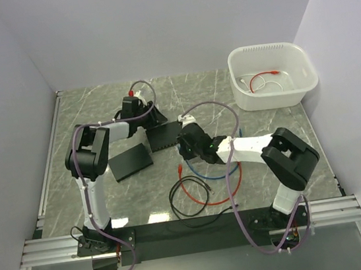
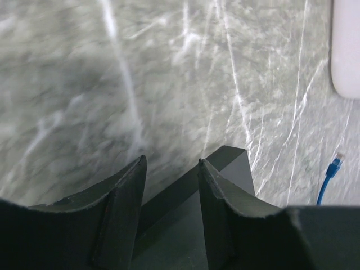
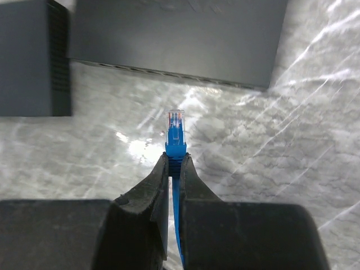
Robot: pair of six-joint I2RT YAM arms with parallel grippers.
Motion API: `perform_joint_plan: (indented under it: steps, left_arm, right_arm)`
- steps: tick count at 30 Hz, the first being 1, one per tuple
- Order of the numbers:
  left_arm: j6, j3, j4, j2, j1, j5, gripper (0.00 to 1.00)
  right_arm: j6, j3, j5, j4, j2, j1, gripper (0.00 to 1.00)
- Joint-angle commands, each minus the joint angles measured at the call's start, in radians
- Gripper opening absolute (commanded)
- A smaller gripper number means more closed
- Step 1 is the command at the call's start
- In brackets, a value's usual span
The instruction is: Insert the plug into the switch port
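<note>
Plug [image 3: 175, 126] is clamped in your right gripper [image 3: 174, 162]. Its clear tip juts just past the fingertips, the blue boot is pinched between them, and the cable trails back under the fingers. The switch [image 3: 180, 39] lies ahead of the tip, not touching, with its port row facing you. The pinch is narrow, so if the plug meets a port edge off-line it may pivot or slide back. Your left gripper [image 2: 171, 169] is spread open over the switch's corner; unbraced, the switch could skid away.

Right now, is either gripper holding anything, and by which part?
Right gripper pinches the blue cable just behind its plug. Left gripper is open over the switch.
</note>
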Motion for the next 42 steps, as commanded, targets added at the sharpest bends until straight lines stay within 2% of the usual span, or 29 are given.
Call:
perform_joint_plan:
  steps: [1,7,13,18,23,33,42]
  left_arm:
    - [-0.047,-0.087,-0.124,-0.007,0.011,-0.098,0.49]
    - [-0.079,-0.222,-0.059,-0.084,0.011,-0.072,0.49]
    - [-0.055,-0.241,-0.082,-0.114,0.022,-0.074,0.49]
    - [-0.027,-0.252,0.006,-0.098,0.046,-0.063,0.49]
    - [-0.023,-0.275,0.148,-0.093,0.062,0.033,0.47]
    - [0.051,-0.154,0.22,-0.036,0.063,0.205,0.49]
    - [0.066,-0.137,0.303,0.025,0.06,0.323,0.49]
  right_arm:
    - [0.016,0.041,0.02,-0.031,0.037,-0.006,0.0]
    - [0.022,0.102,0.016,-0.071,0.121,-0.005,0.0]
    - [0.004,0.176,0.048,-0.119,0.161,-0.006,0.0]
    - [-0.007,0.209,0.068,-0.139,0.189,-0.006,0.0]
    - [-0.016,0.222,0.086,-0.152,0.201,-0.005,0.0]
    - [-0.027,0.234,0.095,-0.166,0.208,-0.005,0.0]
    - [-0.042,0.268,0.095,-0.185,0.216,-0.005,0.0]
